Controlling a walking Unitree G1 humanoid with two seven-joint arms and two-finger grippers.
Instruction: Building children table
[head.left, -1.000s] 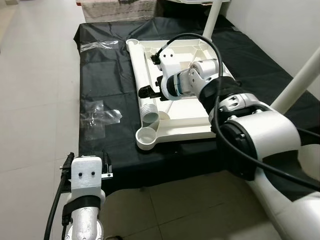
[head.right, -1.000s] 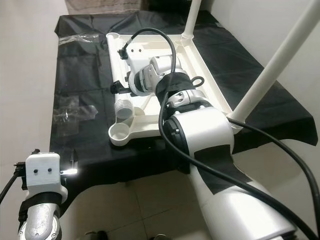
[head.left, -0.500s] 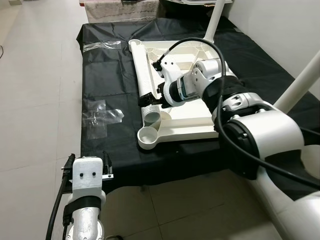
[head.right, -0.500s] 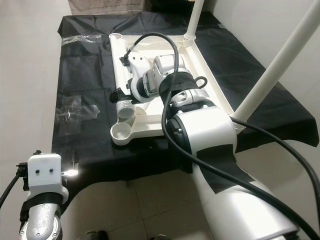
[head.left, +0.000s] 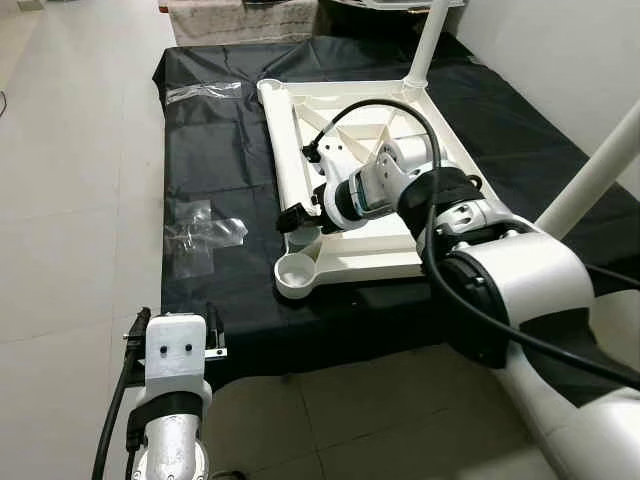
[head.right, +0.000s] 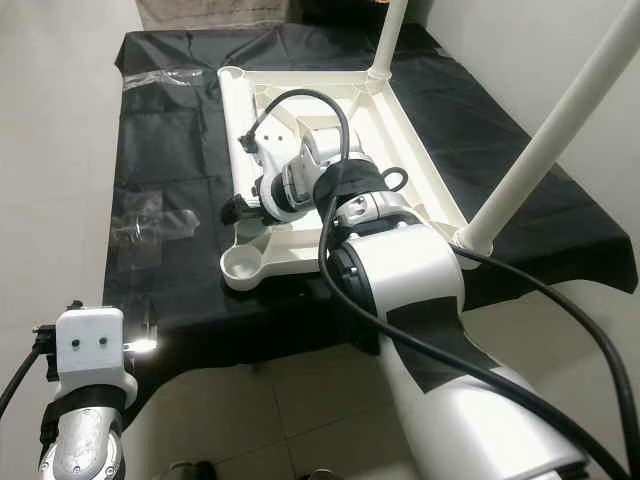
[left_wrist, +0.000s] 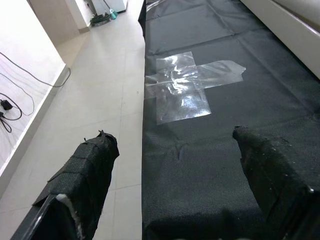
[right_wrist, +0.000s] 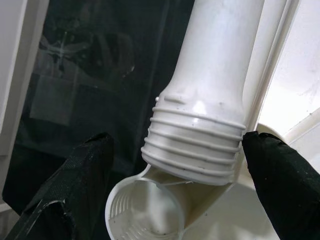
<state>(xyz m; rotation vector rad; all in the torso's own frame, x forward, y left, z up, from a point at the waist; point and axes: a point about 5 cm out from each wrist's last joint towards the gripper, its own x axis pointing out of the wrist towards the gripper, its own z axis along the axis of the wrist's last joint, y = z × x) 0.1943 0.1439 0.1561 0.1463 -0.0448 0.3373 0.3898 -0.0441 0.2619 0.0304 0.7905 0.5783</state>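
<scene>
The right gripper (head.left: 300, 213) has advanced nearer along the loose table leg (head.left: 285, 150), fingers spread astride its threaded end (right_wrist: 197, 145), not gripping. The leg's end lies just beyond the corner socket (head.left: 294, 272); threading remains. The left gripper (left_wrist: 175, 190) idles, spread and empty.

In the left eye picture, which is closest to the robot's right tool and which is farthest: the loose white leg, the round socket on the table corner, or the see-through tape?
From the right tool:
1. Loose white leg, lying along the table's left edge, its threaded end between the fingers.
2. Round socket, at the table's near-left corner, just below the tool.
3. See-through tape, farther left on the black cloth.
</scene>
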